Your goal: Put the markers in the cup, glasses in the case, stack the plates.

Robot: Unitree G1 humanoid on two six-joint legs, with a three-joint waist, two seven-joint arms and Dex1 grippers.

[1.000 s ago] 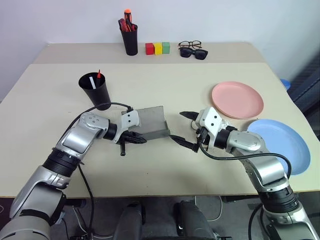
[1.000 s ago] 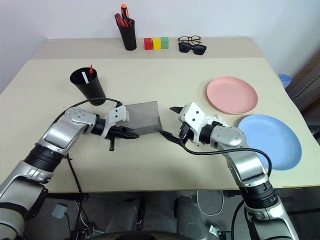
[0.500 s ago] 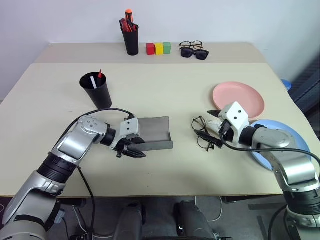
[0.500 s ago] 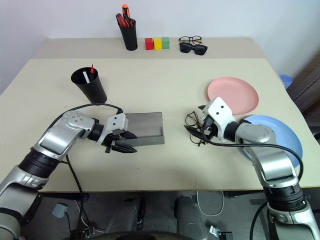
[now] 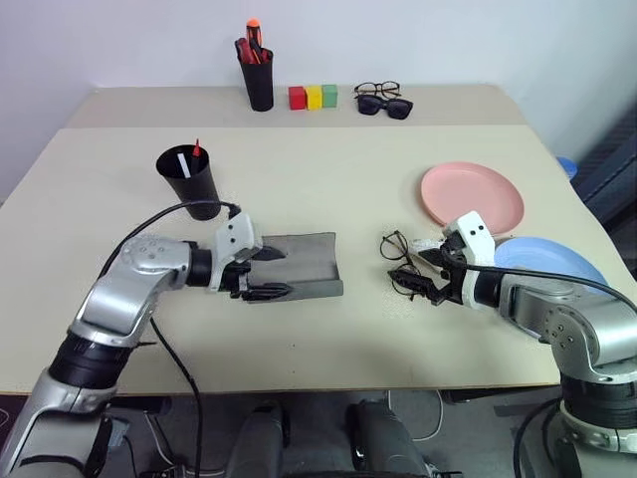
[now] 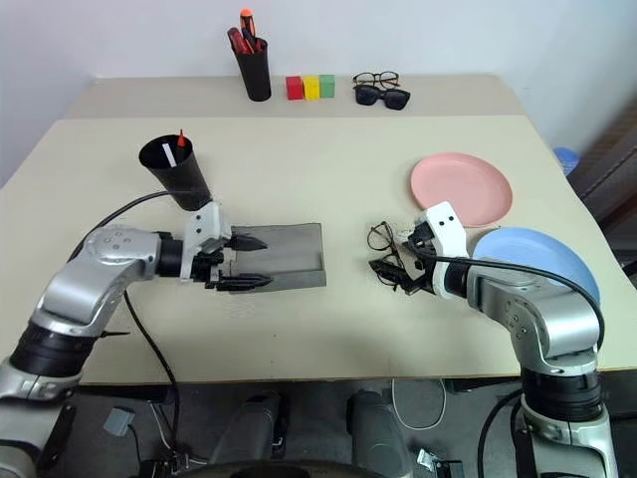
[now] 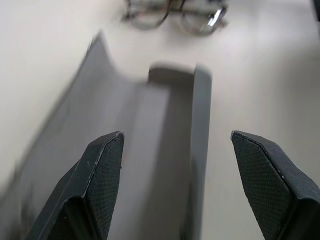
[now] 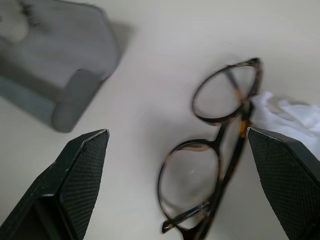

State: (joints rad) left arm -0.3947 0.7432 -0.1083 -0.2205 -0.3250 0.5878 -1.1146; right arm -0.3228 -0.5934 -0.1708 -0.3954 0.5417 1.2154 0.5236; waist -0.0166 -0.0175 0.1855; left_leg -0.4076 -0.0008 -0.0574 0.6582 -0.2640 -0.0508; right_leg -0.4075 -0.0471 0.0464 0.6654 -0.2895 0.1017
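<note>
since a second ago the case [image 5: 299, 264] has only shifted and turned a little between the two arms, still lying open on the table [image 5: 328, 164], and the glasses [image 5: 405, 263] now sit on the table by themselves. the left gripper [image 5: 267, 273] was clamped on the case's near end then; now its two fingers stand well apart, one on each side of that end, holding nothing. the right gripper [image 5: 430, 275] has drawn off to the right and turned over. its fingers are spread as wide as they go, empty, hovering just over the glasses with one finger to each side of the frame.

the case lies in front of the left hand with its flap laid back and its trough facing up, presumably so the glasses can drop straight in. the glasses rest folded between the case and the plates, clear of the case, just beside a bit of white cloth [image 8: 292, 117] under the right wrist.

further out, both markers [image 5: 190, 157] stand in the cup [image 5: 189, 182] behind the left arm, so that part looks done. the pink plate [image 5: 473, 197] and the blue plate [image 5: 557, 261] lie side by side to the right, unstacked, the right forearm across the blue one. i'd say the glasses step is only half through.
</note>
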